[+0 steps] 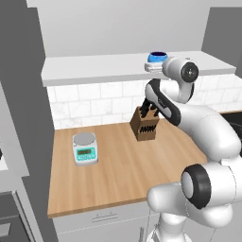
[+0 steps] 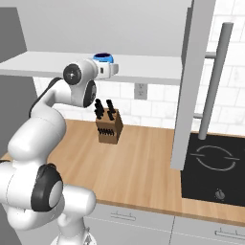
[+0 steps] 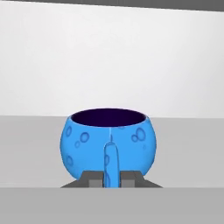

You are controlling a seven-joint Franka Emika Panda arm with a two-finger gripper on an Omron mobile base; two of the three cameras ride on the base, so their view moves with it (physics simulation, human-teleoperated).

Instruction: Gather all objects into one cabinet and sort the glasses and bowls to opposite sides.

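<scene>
Cabinet [image 2: 189, 86]: door swung open, well to one side of the jaws; bar handle [image 2: 213, 81] faces out.
Shelf [image 1: 94, 66]: white board level with the jaws, running ahead and to both sides.
Arm: raised to shelf height above the wooden counter [image 1: 123, 165].
Knife block [image 1: 144, 124]: well below the jaws, on the counter.
Scale [image 1: 85, 148]: lower still, far off to one side.
Gripper [image 3: 112, 178]: jaws narrow, one on each side of the cup's handle; a firm grip cannot be confirmed.
Cup [image 3: 108, 144]: blue, upright on the shelf, straight ahead of the jaws.
Progress: judged early — cup at the grasp stage, sorting apparently ahead.
</scene>
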